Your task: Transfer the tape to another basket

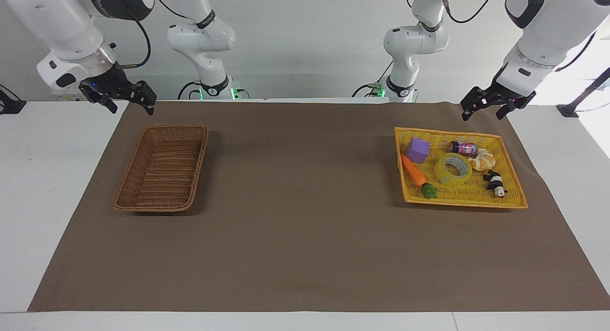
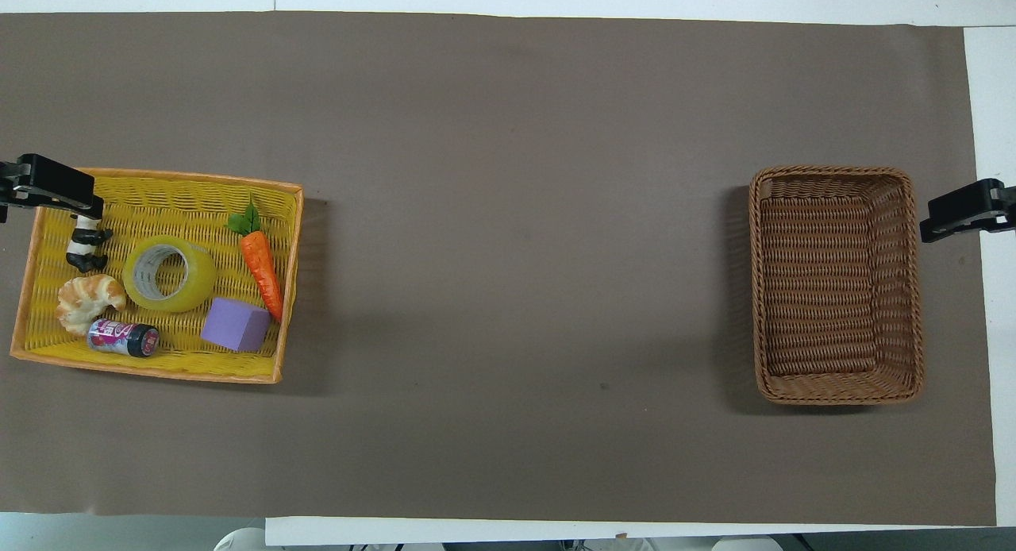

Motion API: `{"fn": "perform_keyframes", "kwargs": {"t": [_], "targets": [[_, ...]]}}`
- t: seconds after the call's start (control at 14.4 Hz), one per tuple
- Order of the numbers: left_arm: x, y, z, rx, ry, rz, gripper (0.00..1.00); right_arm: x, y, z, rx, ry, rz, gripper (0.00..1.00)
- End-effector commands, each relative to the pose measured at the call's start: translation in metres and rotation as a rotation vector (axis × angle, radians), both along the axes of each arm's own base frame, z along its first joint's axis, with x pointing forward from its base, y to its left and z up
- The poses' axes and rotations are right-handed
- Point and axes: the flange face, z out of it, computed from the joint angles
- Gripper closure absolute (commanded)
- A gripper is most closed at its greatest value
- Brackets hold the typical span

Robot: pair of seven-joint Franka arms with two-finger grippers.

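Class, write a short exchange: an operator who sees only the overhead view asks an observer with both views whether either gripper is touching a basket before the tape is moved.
Operator: The left gripper overlaps a corner of the flat bright yellow woven tray. Is it touching?
Observer: No. The facing view shows it raised in the air, clear of the tray, with its fingers open.
Operator: And the right gripper, beside the rectangular brown wicker basket?
Observer: It is also up in the air with its fingers open, and it isn't touching the basket.
Operator: So the translucent yellow packing tape roll lies untouched in the tray.

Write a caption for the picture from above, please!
Tape lies among toys in the yellow tray; the brown basket waits at the right arm's end.
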Motion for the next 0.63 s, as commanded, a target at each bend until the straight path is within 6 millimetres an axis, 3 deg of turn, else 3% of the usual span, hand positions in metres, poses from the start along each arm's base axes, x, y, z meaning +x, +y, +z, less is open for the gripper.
{"fn": "perform_keyframes", "kwargs": {"t": [0.0, 0.35, 0.42, 0.49, 0.56], "targets": [[-0.005, -0.002, -0.001, 0.014, 0.013, 0.004, 0.00, -0.006, -0.001, 0.001, -0.006, 0.006, 0.021, 0.01], [-0.005, 0.004, -0.002, 0.015, 0.011, 0.028, 0.00, -0.006, -0.001, 0.001, -0.007, 0.004, 0.021, 0.01], [-0.006, 0.008, -0.006, 0.016, 0.013, 0.034, 0.00, -0.006, -0.001, 0.001, -0.008, 0.006, 0.021, 0.01], [-0.009, 0.025, -0.013, 0.016, 0.009, 0.055, 0.00, -0.006, -0.001, 0.001, -0.006, 0.006, 0.021, 0.01], [-0.020, 0.033, -0.029, 0.020, 0.015, 0.065, 0.00, -0.006, -0.001, 0.001, -0.007, 0.004, 0.021, 0.01]]}}
